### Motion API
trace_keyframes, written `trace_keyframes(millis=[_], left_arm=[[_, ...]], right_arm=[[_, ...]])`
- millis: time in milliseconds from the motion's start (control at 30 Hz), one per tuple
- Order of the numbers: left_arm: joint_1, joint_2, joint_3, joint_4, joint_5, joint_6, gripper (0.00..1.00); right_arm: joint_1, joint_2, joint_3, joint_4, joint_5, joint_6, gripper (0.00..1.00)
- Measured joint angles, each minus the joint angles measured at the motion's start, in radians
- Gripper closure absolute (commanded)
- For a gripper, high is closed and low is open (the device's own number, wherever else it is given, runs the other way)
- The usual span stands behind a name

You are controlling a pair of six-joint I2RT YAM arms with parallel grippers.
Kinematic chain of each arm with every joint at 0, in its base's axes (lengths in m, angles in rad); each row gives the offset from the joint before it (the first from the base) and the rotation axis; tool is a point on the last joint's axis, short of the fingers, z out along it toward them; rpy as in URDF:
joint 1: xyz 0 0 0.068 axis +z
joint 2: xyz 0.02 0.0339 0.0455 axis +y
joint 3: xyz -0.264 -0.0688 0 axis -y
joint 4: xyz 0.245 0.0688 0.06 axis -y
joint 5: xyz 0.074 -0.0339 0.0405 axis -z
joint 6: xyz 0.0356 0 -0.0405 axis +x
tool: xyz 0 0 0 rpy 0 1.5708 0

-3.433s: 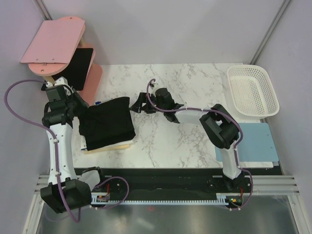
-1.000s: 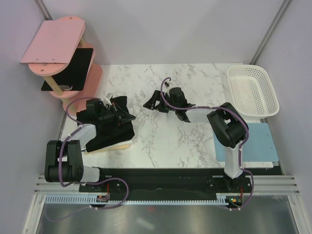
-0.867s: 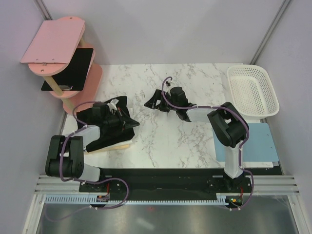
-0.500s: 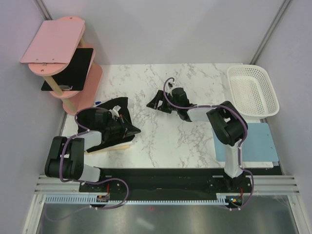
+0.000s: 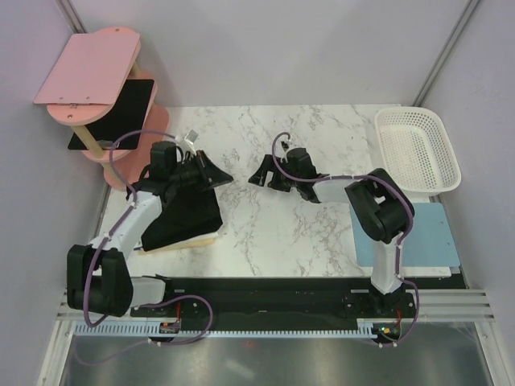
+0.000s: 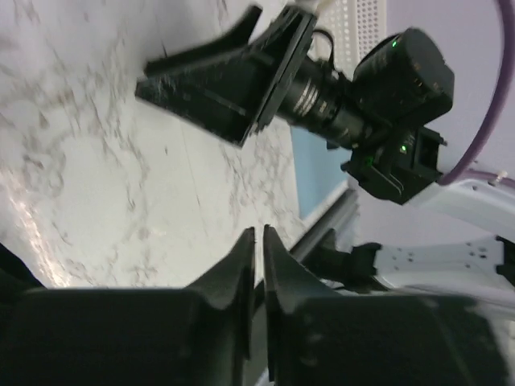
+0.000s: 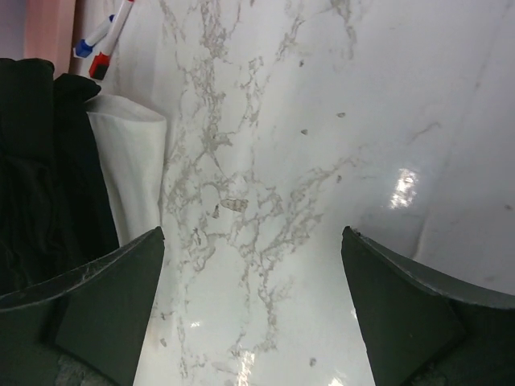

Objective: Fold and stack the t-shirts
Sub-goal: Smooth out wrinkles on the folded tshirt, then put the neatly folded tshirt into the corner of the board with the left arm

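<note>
Holds left jaws nearly together, empty, over the t-shirts (image 5: 181, 217), seemingly tidying. Moves right jaws spread, well clear.

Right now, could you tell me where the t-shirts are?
In the top view, the t-shirts lie on the left of the table, beside the pink shelf.
</note>
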Motion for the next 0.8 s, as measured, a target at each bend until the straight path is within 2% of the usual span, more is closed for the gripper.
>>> trace_keyframes(millis=[67,167,233,300,367,400,433,600,800], left_arm=[[-0.031,-0.002,0.130,-0.091,-0.087,0.062,0.49],[-0.094,0.044,0.320,-0.211,-0.236,0.148,0.27],[-0.148,0.109,0.436,-0.293,-0.348,0.195,0.25],[-0.204,0.182,0.523,-0.360,-0.444,0.224,0.28],[-0.267,0.268,0.593,-0.425,-0.542,0.249,0.49],[-0.299,0.310,0.618,-0.455,-0.587,0.260,0.68],[-0.327,0.352,0.637,-0.483,-0.622,0.270,0.98],[-0.420,0.527,0.668,-0.569,-0.738,0.296,0.98],[-0.434,0.642,0.668,-0.629,-0.819,0.294,0.98]], right_arm=[[-0.012,-0.036,-0.014,-0.047,0.019,-0.033,0.02],[-0.043,-0.098,-0.023,-0.108,0.052,-0.082,0.02],[-0.076,-0.147,-0.029,-0.139,0.075,-0.111,0.02],[-0.110,-0.190,-0.033,-0.162,0.091,-0.132,0.02],[-0.151,-0.228,-0.034,-0.184,0.103,-0.153,0.02],[-0.171,-0.244,-0.035,-0.196,0.111,-0.160,0.02],[-0.191,-0.257,-0.036,-0.206,0.113,-0.167,0.02],[-0.267,-0.302,-0.048,-0.244,0.119,-0.194,0.02],[-0.329,-0.337,-0.085,-0.274,0.110,-0.212,0.02]])
